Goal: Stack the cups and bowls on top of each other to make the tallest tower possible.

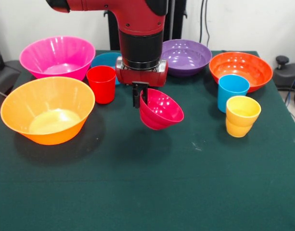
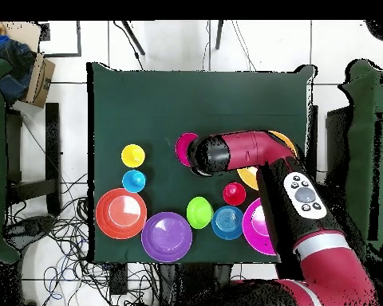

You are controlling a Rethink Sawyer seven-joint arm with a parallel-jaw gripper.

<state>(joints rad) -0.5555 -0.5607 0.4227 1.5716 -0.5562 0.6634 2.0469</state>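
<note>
On the green desk (image 1: 147,192), going from left to right in the front view: the large yellow-orange bowl (image 1: 47,115) stands at the 9 o'clock side, and the large pink bowl (image 1: 57,57) is behind it, toward 10 o'clock. Just beside them stands the red cup (image 1: 101,84), upright, and behind it a small blue bowl (image 1: 106,60) shows partly.

In the middle, the end effector (image 1: 139,96) hangs under the red arm (image 1: 140,24). Its fingers are pinching the rim of the crimson-pink bowl (image 1: 160,109), which is tilted on its side and lifted off the desk, with its shadow below.

Toward 1 o'clock stands the purple bowl (image 1: 185,57), partly behind the arm. Then the orange bowl (image 1: 241,70) at 2 o'clock. In front of it stands the sky-blue cup (image 1: 232,91), and the yellow cup (image 1: 242,115) is just beside that, at 3 o'clock.

The overhead view shows also a small green bowl (image 2: 199,212), between the purple and the blue one.
</note>
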